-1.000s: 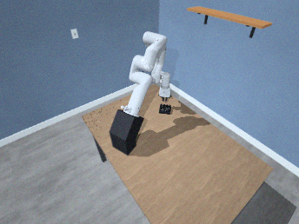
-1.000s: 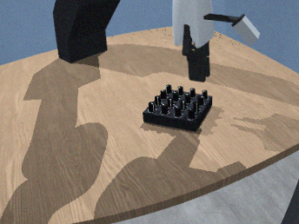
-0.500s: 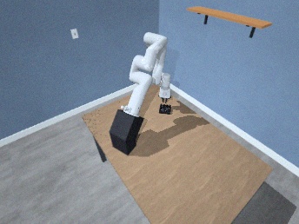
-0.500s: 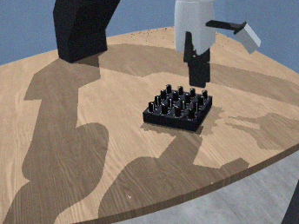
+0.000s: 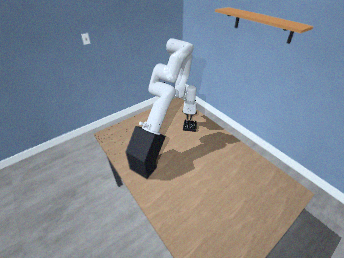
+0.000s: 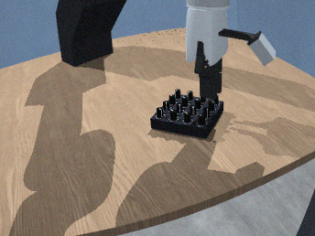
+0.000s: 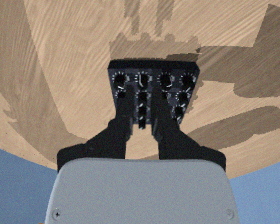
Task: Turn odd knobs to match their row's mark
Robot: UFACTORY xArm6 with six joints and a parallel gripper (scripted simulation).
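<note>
White arm [image 5: 167, 84] rising from a black pedestal [image 5: 145, 153] at one edge of a wooden table [image 5: 220, 192]; the arm bends over and points its gripper [image 6: 210, 91] straight down; the knob box [image 6: 187, 116], a small black square block carrying four rows of four short black knobs, stands flat on the table well apart from the pedestal, in the table's part toward the room corner. Exterior view: the gripper's dark fingers [image 6: 211, 81] descend to the box's far corner, their tips among or just above the knobs there; which knob they meet cannot be told at this size. Wrist view: the two fingers run nearly parallel with only a narrow gap between them, their tips over the near rows of the knob box [image 7: 154, 71]; the gripper [image 7: 145, 121] is drawn in to a narrow setting, and nothing is seen gripped between the fingers; knob lines and printed names are too small to read. Surroundings: blue walls, grey floor, a wooden shelf [image 5: 264, 19] on one wall; a white wall plate [image 5: 86, 39] on the other.
</note>
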